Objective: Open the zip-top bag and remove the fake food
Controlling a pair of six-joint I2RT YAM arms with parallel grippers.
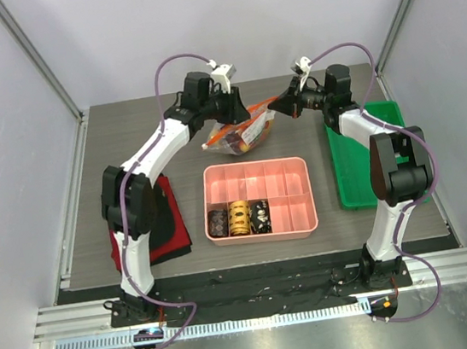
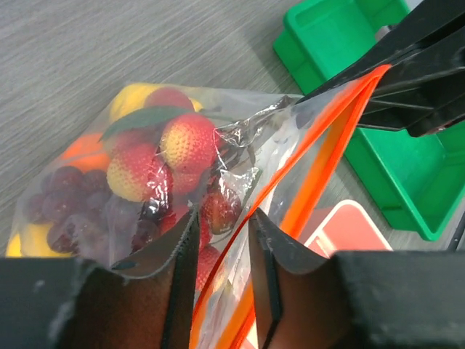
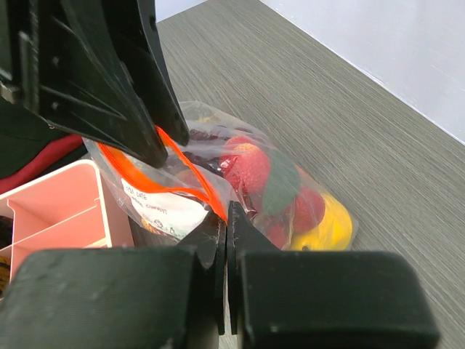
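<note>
The clear zip-top bag (image 1: 241, 132) hangs above the table behind the pink tray, stretched between both grippers. Inside it shows the fake food (image 2: 185, 142): red and yellow fruits, an orange piece and dark purple grapes. The orange zip strip (image 2: 320, 167) is parted into a loop. My left gripper (image 2: 223, 243) is closing, its fingers still slightly apart with one lip of the strip running between them. My right gripper (image 3: 227, 214) is shut on the strip's end corner. In the right wrist view the fruits (image 3: 251, 171) sag below the strip (image 3: 131, 171).
A pink compartment tray (image 1: 264, 232) sits in front of the bag, holding three dark and gold cylinders (image 1: 238, 218). A green tray (image 1: 349, 168) lies to the right. A red and black cloth (image 1: 167, 226) lies by the left arm.
</note>
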